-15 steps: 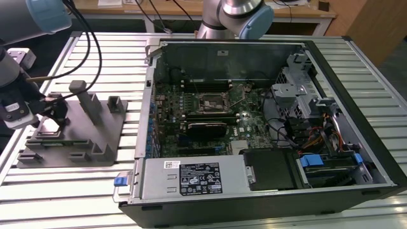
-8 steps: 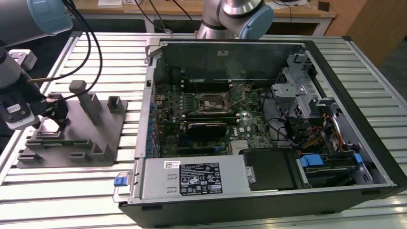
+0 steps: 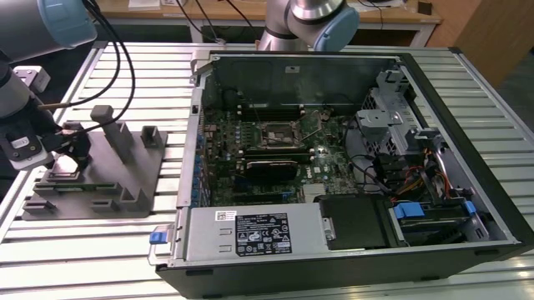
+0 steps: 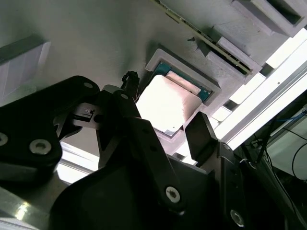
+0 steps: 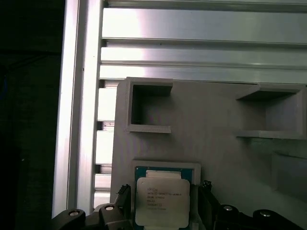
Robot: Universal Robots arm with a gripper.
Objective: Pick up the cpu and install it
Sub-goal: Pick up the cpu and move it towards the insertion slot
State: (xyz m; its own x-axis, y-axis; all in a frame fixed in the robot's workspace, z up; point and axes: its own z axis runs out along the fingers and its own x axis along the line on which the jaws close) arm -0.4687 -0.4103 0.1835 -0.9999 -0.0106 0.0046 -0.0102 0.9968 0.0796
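The hand (image 3: 69, 161) is partly open, with one black finger (image 5: 206, 203) on each side of the cpu (image 5: 162, 201) and a small gap left at both sides, so it is not holding it. The cpu lies flat right under the hand, between the fingers, in a square pocket of the grey block (image 3: 100, 187) with posts, which sits on the metal worktop (image 3: 84, 250). The open computer case (image 3: 309, 78) is well away from the hand, on the same worktop.
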